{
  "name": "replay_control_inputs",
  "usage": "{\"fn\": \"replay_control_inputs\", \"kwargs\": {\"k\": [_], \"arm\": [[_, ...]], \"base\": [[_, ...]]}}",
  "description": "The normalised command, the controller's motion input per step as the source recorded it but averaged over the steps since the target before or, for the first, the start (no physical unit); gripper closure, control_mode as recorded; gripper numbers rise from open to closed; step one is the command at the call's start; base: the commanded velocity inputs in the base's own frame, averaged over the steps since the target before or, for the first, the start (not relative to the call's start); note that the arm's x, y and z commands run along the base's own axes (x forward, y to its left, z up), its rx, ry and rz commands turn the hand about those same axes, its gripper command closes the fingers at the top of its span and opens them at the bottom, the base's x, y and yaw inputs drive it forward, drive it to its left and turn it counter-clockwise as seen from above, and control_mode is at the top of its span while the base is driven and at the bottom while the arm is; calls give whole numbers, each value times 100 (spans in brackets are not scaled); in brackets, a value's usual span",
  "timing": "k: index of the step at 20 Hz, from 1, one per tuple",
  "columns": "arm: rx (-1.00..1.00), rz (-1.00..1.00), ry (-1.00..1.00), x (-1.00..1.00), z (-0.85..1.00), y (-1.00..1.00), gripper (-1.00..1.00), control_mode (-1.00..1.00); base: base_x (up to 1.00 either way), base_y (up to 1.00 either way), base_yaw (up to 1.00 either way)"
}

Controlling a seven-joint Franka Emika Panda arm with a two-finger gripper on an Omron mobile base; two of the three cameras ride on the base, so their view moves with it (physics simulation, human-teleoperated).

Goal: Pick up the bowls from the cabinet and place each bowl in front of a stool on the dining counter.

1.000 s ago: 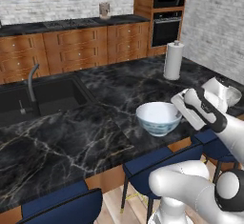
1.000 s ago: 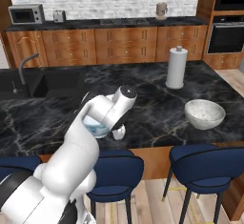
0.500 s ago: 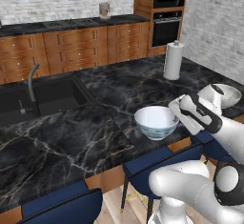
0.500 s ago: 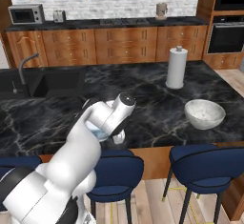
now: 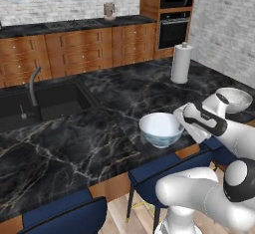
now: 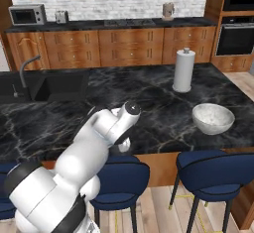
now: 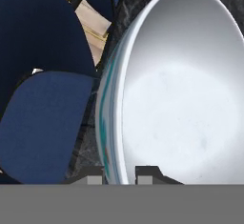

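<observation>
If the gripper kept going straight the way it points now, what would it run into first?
The gripper is shut on the rim of the floral bowl, so the bowl wall comes first. Beyond it, probably the dining counter, though the depth is unclear.

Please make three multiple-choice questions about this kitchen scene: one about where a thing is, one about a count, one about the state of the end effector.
1. Where does the paper towel roll stand?
A. on the dining counter
B. in the sink
C. on a stool

2. How many bowls are on the dining counter?
A. one
B. two
C. three

3. What is the end effector doing?
A. hanging open above the sink
B. shut on the rim of the floral bowl
C. holding the paper towel roll

Answers: 1 A, it stands upright on the black marble top. 2 A, only the marbled bowl; the floral bowl is in the gripper. 3 B, the hand view shows a fingertip on each side of the rim.
</observation>
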Motion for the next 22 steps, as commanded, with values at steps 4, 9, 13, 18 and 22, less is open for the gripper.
{"fn": "replay_control_inputs", "kwargs": {"k": [4,9,13,18,22], "arm": [[2,0,-3,20,-12,0,100,-100],[0,0,-1,13,-15,0,100,-100],[-5,0,0,10,-1,1,100,-100],[-1,0,1,0,0,3,100,-100],[0,0,0,0,0,8,-100,-100]], "base": [[0,0,0],[0,0,0],[0,0,0],[0,0,0],[0,0,0]]}}
